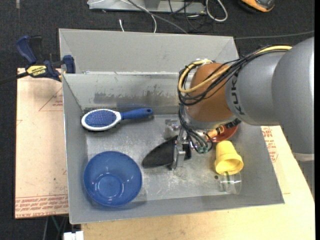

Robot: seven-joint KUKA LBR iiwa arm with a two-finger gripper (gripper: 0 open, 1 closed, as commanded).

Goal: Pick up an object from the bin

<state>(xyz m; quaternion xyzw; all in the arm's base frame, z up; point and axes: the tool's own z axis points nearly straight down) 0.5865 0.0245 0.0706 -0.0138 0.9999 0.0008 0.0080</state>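
1. Black wedge-shaped thing [159, 157] lies near the middle of the bin [130, 91], touching the pincer [177, 156] on its 9 o'clock side.
2. Whether the pincer is open or closed on it, I cannot tell.
3. Out from the pincer: yellow cone [227, 157] at 3 o'clock, blue hairbrush [102, 119] at 10, blue bowl [111, 178] at 8.

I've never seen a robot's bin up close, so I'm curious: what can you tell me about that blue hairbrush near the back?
The blue hairbrush lies flat on the bin floor by the back wall, left of centre. Its oval head, white-rimmed with a blue bristle pad facing up, points left; the plain blue handle points right. It looks like plastic. Nothing touches it: the blue bowl sits apart in front, the gripper to its right.
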